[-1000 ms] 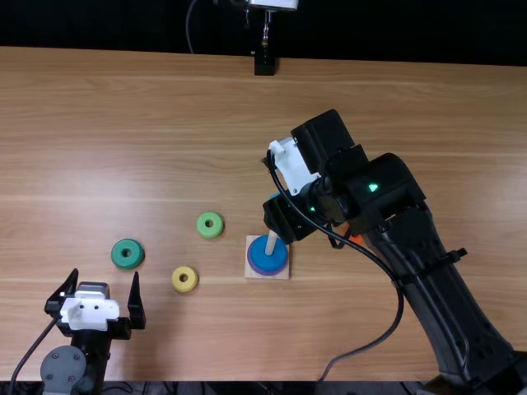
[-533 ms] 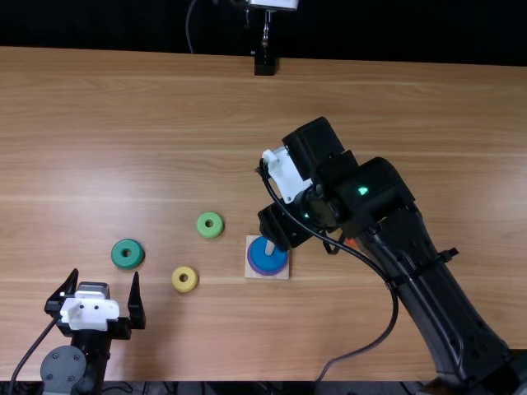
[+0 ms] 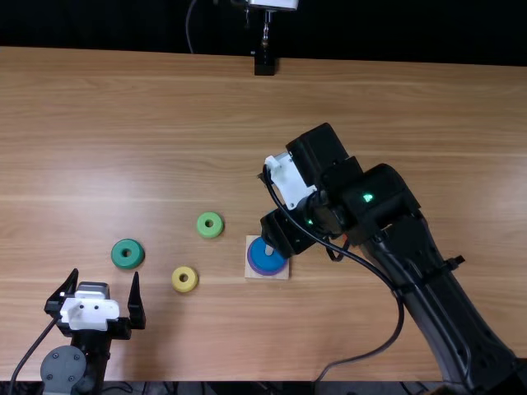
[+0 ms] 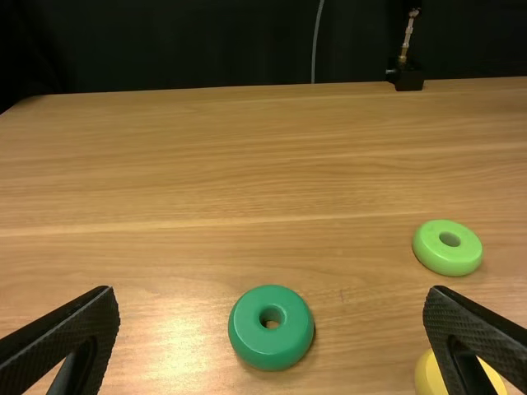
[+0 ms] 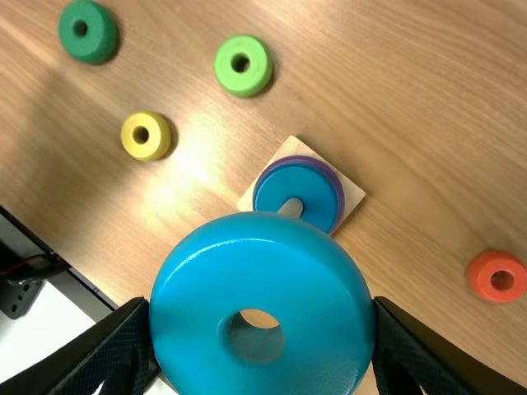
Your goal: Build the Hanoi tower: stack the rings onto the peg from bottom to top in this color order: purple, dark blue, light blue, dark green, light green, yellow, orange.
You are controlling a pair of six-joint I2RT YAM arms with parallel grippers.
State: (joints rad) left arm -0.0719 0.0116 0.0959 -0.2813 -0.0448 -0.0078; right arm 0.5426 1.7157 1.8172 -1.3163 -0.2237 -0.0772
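Observation:
In the top view, my left gripper stands open at the near left; my right gripper is over the far edge of the peg base. The left wrist view shows the left gripper with nothing between its fingers. In the right wrist view the right gripper is shut on the light blue ring, held off the peg. A dark blue ring lies on a purple ring around the peg. Dark green, light green and yellow rings lie left of the base.
An orange ring lies on the table beyond the base from the yellow ring. The right arm spans the table's right side, its cable looping over the near part. A black stand is at the far edge.
My right gripper has shifted a little toward the near edge, first leftward, then slightly back right. The arm now covers the orange ring in the top view. The left arm has kept still.

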